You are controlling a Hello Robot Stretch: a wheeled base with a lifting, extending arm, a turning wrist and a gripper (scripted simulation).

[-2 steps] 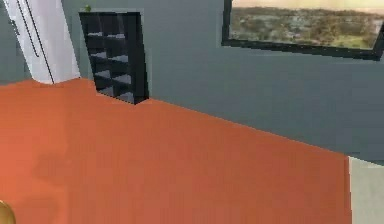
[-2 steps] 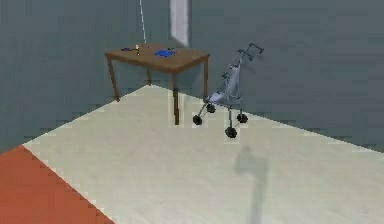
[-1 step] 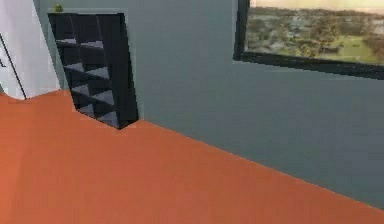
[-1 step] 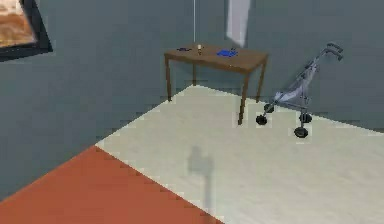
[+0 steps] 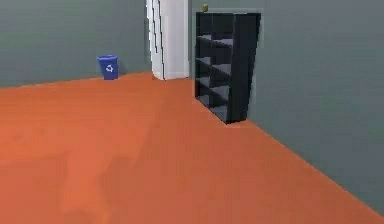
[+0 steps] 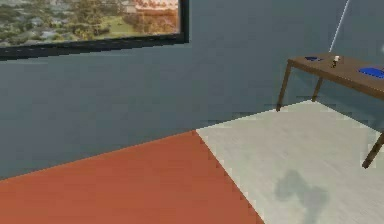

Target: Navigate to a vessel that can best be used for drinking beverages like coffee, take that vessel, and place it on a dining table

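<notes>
A small pale thing is standing on the worktop at the arm side view's right. It may be the cup the task is asking for, though it is too small to be sure. A blue piece is lying to its right and a second one to its left, so the worktop is probably laid for a meal. The worktop is standing on a pale rug, which seems to be marking the eating corner off from the orange floor. Above, a dark-framed view of trees is hanging on the grey wall.

How the hand is set cannot be told.

In the forward view a black shelf unit is standing against the wall, carrying a small greenish thing on top. A blue bin is sitting by the far wall, likely kept clear of the walkway. Its pale mark is too small to read, and no other writing is showing.
</notes>
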